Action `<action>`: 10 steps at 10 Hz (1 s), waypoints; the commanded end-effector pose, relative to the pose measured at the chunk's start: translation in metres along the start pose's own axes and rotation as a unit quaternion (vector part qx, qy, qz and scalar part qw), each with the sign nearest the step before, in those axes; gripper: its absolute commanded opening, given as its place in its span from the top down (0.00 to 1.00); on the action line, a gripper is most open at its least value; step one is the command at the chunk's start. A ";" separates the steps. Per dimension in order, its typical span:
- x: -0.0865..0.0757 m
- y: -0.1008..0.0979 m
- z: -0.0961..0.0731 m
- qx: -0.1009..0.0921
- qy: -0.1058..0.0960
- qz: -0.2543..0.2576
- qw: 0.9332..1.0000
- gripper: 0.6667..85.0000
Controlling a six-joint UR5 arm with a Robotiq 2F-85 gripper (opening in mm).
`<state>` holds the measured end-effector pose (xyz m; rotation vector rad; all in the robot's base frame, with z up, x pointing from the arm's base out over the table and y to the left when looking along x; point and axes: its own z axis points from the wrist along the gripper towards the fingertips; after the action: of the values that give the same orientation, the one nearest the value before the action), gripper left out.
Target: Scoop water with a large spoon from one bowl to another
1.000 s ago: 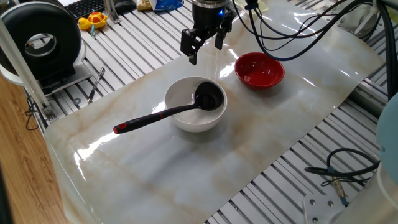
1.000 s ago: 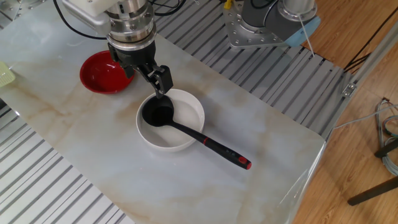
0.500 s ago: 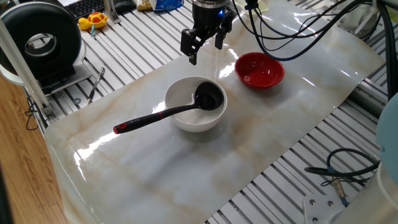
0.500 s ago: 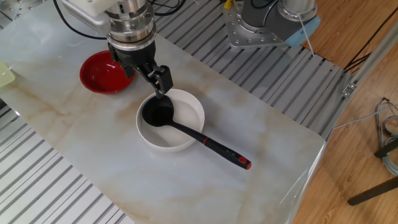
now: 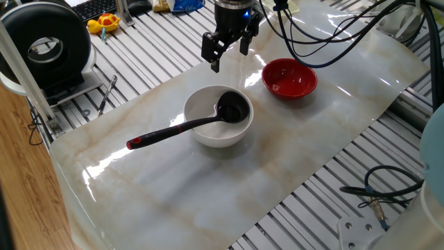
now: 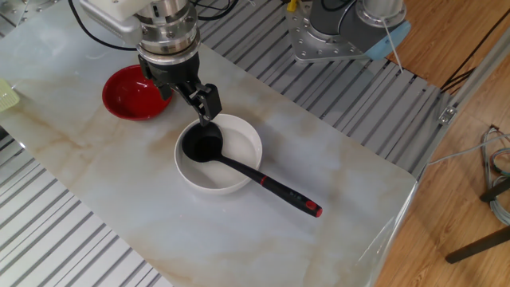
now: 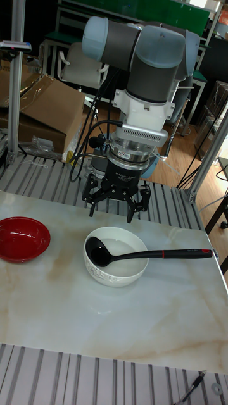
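Observation:
The white bowl (image 5: 207,134) (image 6: 241,147) (image 7: 118,274) stands mid-table on the marble sheet. The large spoon (image 5: 175,129) (image 6: 264,182) (image 7: 166,254), a black ladle, rests with its scoop inside the bowl, its red-tipped handle lying over the rim. Water is hard to make out; the bowl's inside only looks faintly glossy. The small red bowl (image 5: 289,78) (image 6: 126,94) (image 7: 21,238) stands apart beside the white one. My gripper (image 5: 229,51) (image 6: 188,96) (image 7: 113,207) hangs open and empty well above the white bowl's rim on the side away from the handle, touching nothing.
A black round device (image 5: 48,44), a yellow toy (image 5: 104,23) and a keyboard lie beyond the sheet. Cables (image 5: 326,35) trail behind the red bowl. The arm's base (image 6: 349,32) is at the table edge. A cardboard box (image 7: 44,107) stands off the table.

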<state>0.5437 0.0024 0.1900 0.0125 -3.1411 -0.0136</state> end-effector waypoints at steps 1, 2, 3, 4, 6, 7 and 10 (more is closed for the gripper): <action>-0.030 0.019 -0.002 -0.037 -0.055 0.059 0.996 0.99; -0.024 0.018 0.000 -0.027 -0.044 0.060 0.997 0.99; -0.023 0.015 0.002 -0.012 -0.045 0.050 0.998 0.99; -0.025 0.022 0.000 -0.023 -0.050 0.047 0.997 0.99; -0.028 0.020 0.001 -0.029 -0.062 0.040 0.997 0.99; -0.031 0.024 0.001 -0.037 -0.067 0.040 0.996 0.99; -0.030 0.026 0.001 -0.038 -0.066 0.034 0.997 0.99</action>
<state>0.5707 0.0235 0.1877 -0.0997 -3.2566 -0.1042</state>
